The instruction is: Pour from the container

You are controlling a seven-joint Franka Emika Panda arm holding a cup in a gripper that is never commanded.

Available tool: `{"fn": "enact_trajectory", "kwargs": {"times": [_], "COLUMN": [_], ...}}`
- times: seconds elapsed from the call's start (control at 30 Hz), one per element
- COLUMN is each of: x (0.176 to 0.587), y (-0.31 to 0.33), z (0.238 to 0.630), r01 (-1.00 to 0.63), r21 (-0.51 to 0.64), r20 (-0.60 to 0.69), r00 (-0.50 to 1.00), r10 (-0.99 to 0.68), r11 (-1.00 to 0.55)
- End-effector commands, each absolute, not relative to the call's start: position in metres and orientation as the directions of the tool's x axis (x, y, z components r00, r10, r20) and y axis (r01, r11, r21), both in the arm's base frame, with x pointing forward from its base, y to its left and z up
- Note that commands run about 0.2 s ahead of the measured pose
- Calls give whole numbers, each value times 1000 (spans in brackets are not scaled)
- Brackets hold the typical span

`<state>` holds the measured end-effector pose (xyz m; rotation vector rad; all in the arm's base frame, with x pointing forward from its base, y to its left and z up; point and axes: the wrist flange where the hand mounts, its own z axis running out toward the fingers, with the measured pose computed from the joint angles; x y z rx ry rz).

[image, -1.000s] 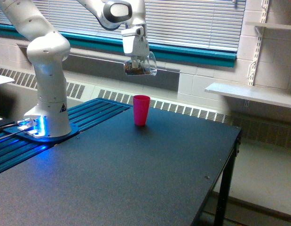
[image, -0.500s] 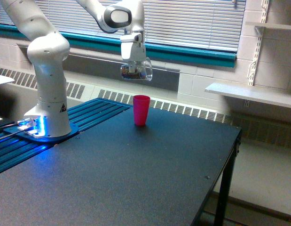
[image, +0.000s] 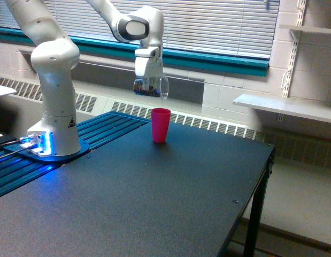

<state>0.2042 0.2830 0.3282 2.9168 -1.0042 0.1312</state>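
Observation:
My gripper (image: 147,81) hangs above the table and is shut on the container (image: 151,87), a small clear cup lying nearly on its side with its open mouth toward the exterior view's right. Brown granular bits show through its wall at the closed end. A pink cup (image: 160,125) stands upright on the black table (image: 154,187), below the container and slightly to the exterior view's right of it. There is a clear gap between the container's mouth and the pink cup's rim. No grains are visibly falling.
The arm's white base (image: 53,134) stands at the exterior view's left on blue slats (image: 101,126). A window with blinds and a radiator run behind the table. A wall shelf (image: 285,107) sits at the exterior view's right. The table's right edge drops to the floor.
The gripper has moved down and toward the exterior view's left, and the container has tipped further onto its side. The pink cup has not moved.

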Motion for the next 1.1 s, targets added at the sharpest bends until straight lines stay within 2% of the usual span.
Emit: {"fn": "enact_trajectory", "kwargs": {"times": [0.03, 1.1], "x": [199, 215], "y": [290, 302], "z": [316, 291], "r01": [-591, -519], "r21": [43, 150], "r20": [67, -19], "r00": [806, 849], "r10": [-588, -527], "r11": [-806, -841]}}
